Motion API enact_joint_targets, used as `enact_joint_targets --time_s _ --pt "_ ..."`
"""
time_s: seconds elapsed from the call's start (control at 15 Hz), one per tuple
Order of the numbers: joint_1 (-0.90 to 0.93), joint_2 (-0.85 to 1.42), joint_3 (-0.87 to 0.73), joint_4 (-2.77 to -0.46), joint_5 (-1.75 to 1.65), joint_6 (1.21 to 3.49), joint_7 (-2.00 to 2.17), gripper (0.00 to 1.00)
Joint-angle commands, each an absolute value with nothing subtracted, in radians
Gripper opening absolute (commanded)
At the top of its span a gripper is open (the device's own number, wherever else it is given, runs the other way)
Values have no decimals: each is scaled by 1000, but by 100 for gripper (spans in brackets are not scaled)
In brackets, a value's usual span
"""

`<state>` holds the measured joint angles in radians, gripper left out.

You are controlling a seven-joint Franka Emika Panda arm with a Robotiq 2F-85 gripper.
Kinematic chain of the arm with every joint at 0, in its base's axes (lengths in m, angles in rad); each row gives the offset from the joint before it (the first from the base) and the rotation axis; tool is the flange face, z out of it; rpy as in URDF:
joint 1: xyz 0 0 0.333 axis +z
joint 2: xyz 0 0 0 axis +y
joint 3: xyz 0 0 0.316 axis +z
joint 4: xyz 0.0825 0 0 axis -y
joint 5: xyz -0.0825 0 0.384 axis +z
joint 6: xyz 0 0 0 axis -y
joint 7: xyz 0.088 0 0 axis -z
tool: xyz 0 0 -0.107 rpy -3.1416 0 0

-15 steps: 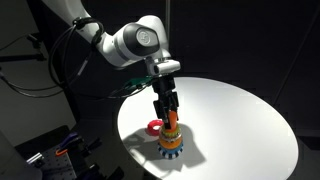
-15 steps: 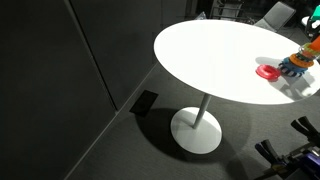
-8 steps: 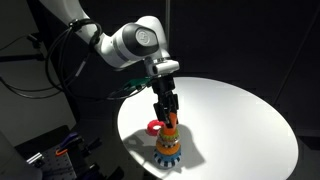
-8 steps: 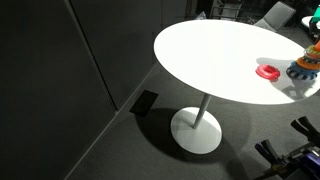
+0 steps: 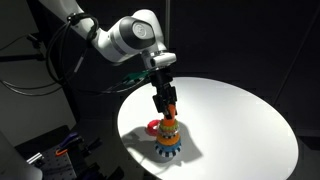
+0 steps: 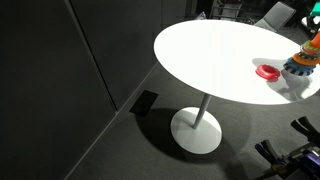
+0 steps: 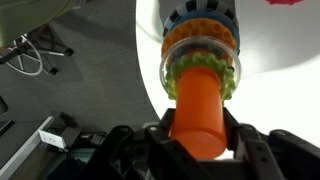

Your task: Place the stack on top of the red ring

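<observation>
Closest in, the wrist view shows the gripper (image 7: 198,138) clamped on the fat orange peg tip of the stack (image 7: 203,45). A dark finger presses against each side of the peg, and nothing else is held. Past the peg, the orange, yellow and blue-and-white rings run away towards the white table (image 7: 280,45). A sliver of the red ring (image 7: 290,2) shows at the top edge.

In an exterior view, the arm (image 5: 135,40) reaches down over the table (image 5: 230,120). The gripper (image 5: 168,107) holds the stack (image 5: 168,138) upright near the table's edge. The red ring (image 5: 152,126) peeks out from behind it, half hidden.

From across the room, the red ring (image 6: 267,71) lies flat on the table (image 6: 210,55). The stack (image 6: 299,65) stands just beside it, not over it. Only this view shows the table's pedestal foot (image 6: 195,130) on the dark floor. I cannot tell whether the stack's base touches the tabletop.
</observation>
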<state>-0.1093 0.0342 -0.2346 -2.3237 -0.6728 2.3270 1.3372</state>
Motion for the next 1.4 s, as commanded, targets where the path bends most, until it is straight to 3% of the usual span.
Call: enact_joint_targets --time_s 0.0,1.33 --pt "-117 -25 -198 -2331 -671 2304 1346 21" --pt "-70 -18 -65 -2307 -589 2315 1332 21"
